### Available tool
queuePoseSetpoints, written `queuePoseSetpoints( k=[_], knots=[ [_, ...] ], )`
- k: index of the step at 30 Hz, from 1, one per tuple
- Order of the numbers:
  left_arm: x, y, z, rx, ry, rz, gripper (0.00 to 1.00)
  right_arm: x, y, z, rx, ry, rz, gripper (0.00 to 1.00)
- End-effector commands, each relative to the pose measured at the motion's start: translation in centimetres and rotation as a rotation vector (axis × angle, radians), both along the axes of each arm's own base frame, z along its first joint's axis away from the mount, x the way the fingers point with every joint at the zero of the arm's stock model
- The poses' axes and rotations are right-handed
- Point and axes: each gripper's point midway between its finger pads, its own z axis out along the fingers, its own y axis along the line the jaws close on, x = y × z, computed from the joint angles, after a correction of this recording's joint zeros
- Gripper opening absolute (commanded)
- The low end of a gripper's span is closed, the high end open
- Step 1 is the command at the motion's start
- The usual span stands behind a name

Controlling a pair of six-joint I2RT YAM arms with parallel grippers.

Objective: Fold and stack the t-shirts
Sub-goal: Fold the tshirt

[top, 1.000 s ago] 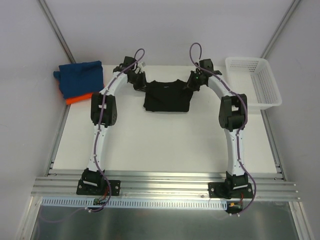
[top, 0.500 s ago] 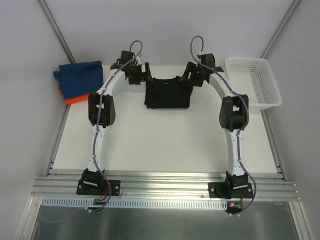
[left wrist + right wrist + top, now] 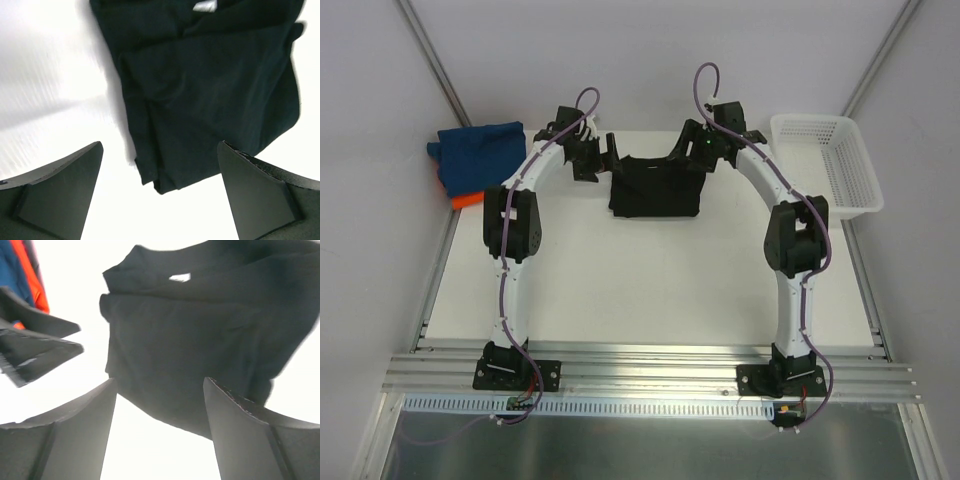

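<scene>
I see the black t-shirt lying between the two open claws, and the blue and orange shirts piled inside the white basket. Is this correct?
One detail is wrong: the top view shows the blue shirt and orange shirt piled on the far left corner of the table, not inside the white basket. The rest is right.

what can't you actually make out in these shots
Top view: the orange shirt lies mostly under the blue shirt. Only one edge shows, so its fold is unknown.
Left wrist view: the white tag on the black shirt is cut off by the top edge, and any print on it is unreadable.
Right wrist view: the black shirt's right side is blurred, so its edge there is unclear.
</scene>
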Motion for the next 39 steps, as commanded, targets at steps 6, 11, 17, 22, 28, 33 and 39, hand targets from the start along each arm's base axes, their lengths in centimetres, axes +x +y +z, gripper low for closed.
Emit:
queuePoseSetpoints(
  k=[6,11,17,22,28,33,39],
  knots=[
    [-1.1,0.1,0.6,-0.064,0.071,0.016,0.99,-1.1,3.2,0.3,0.105,0.062,0.015,0.73],
    [0.0,0.2,-0.4,-0.100,0.079,0.012,0.99,0.0,3.3,-4.2,0.105,0.141,-0.004,0.73],
    [1.5,0.3,-2.7,-0.206,0.137,0.044,0.99,1.8,3.2,-5.6,0.107,0.138,-0.030,0.74],
    [2.2,-0.8,-4.0,-0.288,0.166,0.034,0.99,1.4,3.1,-7.0,0.103,0.175,-0.043,0.74],
    [1.4,-3.4,-5.7,-0.388,0.244,-0.002,0.99,0.8,2.9,-8.2,0.096,0.205,-0.047,0.75],
    [-0.2,-6.1,-7.2,-0.458,0.325,-0.043,0.93,0.7,3.3,-8.8,0.090,0.212,-0.044,0.75],
    [-1.5,-7.7,-7.8,-0.490,0.377,-0.070,0.84,0.4,4.1,-8.5,0.086,0.203,-0.030,0.75]
  ],
)
